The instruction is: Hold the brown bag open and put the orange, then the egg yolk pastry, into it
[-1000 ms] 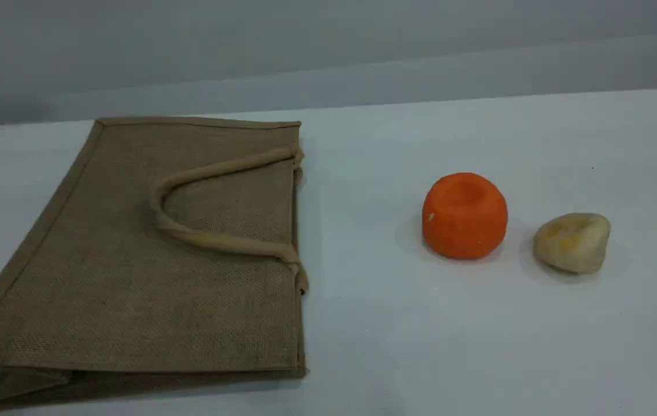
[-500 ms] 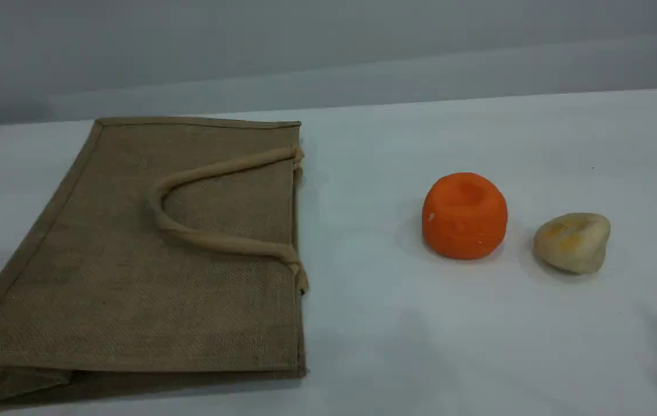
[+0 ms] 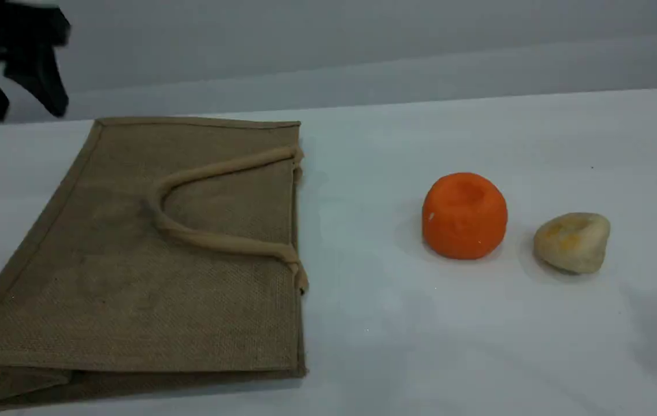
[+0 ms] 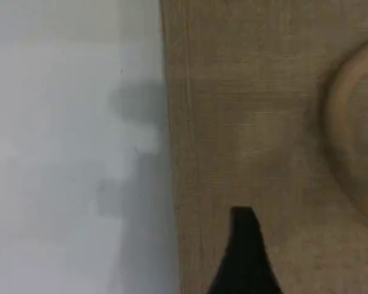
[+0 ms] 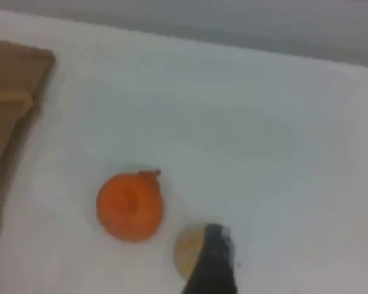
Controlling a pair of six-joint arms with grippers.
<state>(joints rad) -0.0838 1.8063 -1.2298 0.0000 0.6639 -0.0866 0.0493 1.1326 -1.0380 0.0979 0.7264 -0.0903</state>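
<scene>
Two handles, one showing, lie flat on the brown bag (image 3: 149, 254), a coarse tan tote collapsed at table left. I hold the left gripper (image 3: 16, 92) wide above its far corner; a pinch could catch both layers. The orange (image 3: 464, 215) and egg yolk pastry (image 3: 572, 242) sit apart, right.

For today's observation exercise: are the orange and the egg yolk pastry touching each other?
Apart. The scene view shows a clear strip of bare white table between the orange and the egg yolk pastry, with the pastry sitting to the orange's right.
</scene>
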